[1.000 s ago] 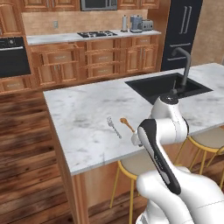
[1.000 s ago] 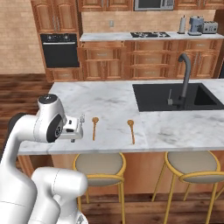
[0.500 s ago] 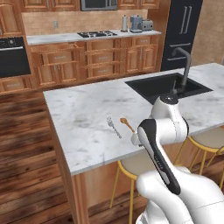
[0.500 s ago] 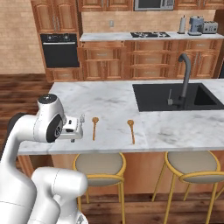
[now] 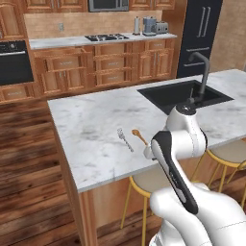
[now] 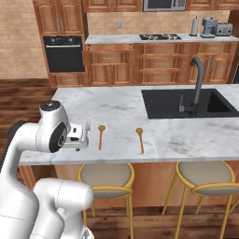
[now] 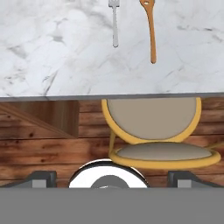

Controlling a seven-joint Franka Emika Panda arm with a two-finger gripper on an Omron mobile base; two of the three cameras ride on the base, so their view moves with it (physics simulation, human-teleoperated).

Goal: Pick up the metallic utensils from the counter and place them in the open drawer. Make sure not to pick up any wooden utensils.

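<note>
Small all-silver fork [image 5: 125, 139] lies flat near the front edge of the white-grey marble counter [image 5: 91, 125], just beside a slim orange-brown wooden spoon [image 5: 140, 137], the two roughly parallel and apart. A second wooden spoon [image 6: 140, 139] lies further right. Knife and drawer not made out.

Two-finger gripper [image 6: 84, 136] hovers off the counter's near edge beside the fork, jaws spread wide, holding nothing; likely lining up on the fork while avoiding the spoon.

Black sink and faucet [image 6: 193, 95] at far right. Yellow-framed round stool [image 7: 153, 131] below the overhang; wood floor, brown cabinets behind.
</note>
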